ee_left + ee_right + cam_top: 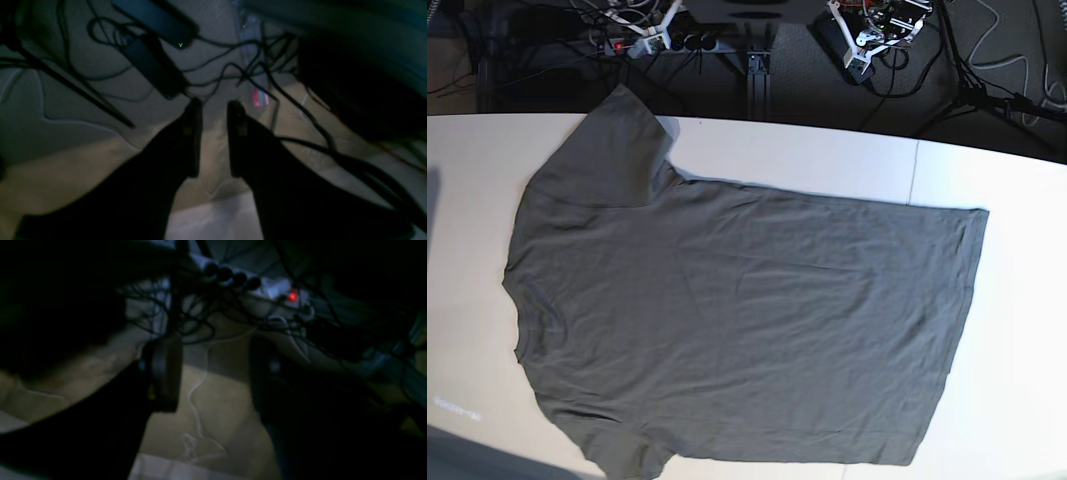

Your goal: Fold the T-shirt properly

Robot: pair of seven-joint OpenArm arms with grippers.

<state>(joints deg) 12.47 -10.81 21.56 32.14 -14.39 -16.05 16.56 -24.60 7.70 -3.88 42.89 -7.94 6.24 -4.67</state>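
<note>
The dark olive-grey T-shirt (pixel 747 320) lies spread flat on the white table (pixel 1017 300), seen only in the base view. Its collar points left, one sleeve (pixel 612 150) reaches toward the far edge, and the hem is at the right. Neither wrist view shows the T-shirt. In the left wrist view my left gripper (pixel 215 103) hangs over the floor with a narrow gap between its dark fingers and nothing in it. The right wrist view shows my right gripper (pixel 215 343) standing wide open and empty above cables.
Behind the table's far edge lie a power strip (pixel 642 40) with a red light (pixel 292 296), black power bricks (pixel 153 66) and tangled cables (pixel 233 70). A tripod leg (pixel 987 95) stands at the back right. The wrist views are dim.
</note>
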